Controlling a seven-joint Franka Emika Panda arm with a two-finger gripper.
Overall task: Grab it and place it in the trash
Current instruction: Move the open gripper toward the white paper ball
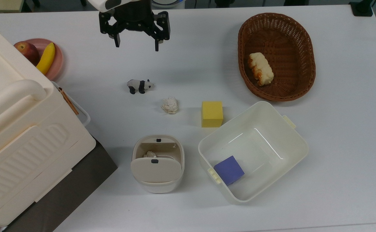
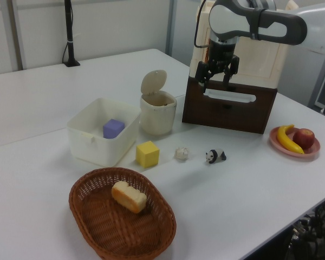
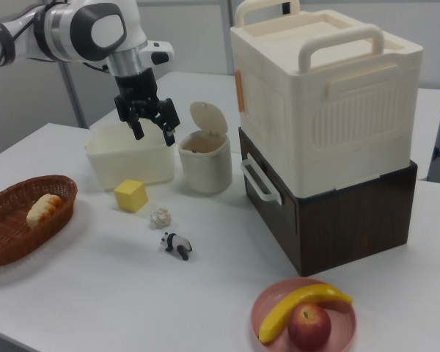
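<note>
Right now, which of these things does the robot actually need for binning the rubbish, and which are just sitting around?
Needed:
tissue ball, lying on the table
trash bin, lid open
gripper, open, raised above the table

Just lying about:
toy panda
yellow cube
white tub holding a purple cube
wicker basket with bread
fruit plate

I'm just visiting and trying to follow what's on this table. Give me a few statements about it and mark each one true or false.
1. The tissue ball lies on the table between the toy panda and the yellow block. True.
2. The gripper is clamped on the tissue ball. False: it hangs open above the table, apart from the ball.
3. The trash bin has its lid swung up. True.
4. The purple block sits in the wicker basket. False: it is in the white tub; the basket holds a bread piece.
5. The banana lies in the trash bin. False: it is on a pink plate beside an apple.
</note>
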